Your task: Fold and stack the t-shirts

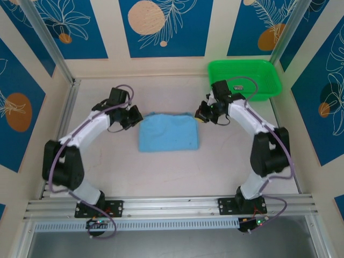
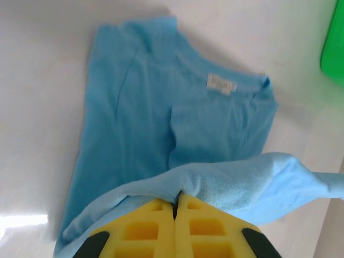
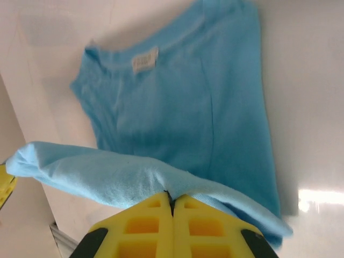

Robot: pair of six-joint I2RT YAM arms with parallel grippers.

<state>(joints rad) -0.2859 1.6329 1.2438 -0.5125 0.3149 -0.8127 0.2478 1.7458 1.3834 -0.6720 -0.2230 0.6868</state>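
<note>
One sky-blue t-shirt (image 1: 169, 134) lies in the middle of the table, folded into a rough rectangle. My left gripper (image 1: 135, 117) is at its far left corner and my right gripper (image 1: 202, 114) at its far right corner. In the left wrist view the yellow jaws of the left gripper (image 2: 176, 200) are shut on a raised fold of the t-shirt (image 2: 140, 107), whose white neck label (image 2: 221, 84) faces up. In the right wrist view the right gripper (image 3: 172, 198) pinches another raised fold of the t-shirt (image 3: 188, 107). The chest lettering is hidden.
A bright green plastic basket (image 1: 244, 78) stands at the back right, just behind the right arm, and its edge shows in the left wrist view (image 2: 334, 48). Aluminium frame posts and patterned walls close in the back and sides of the table.
</note>
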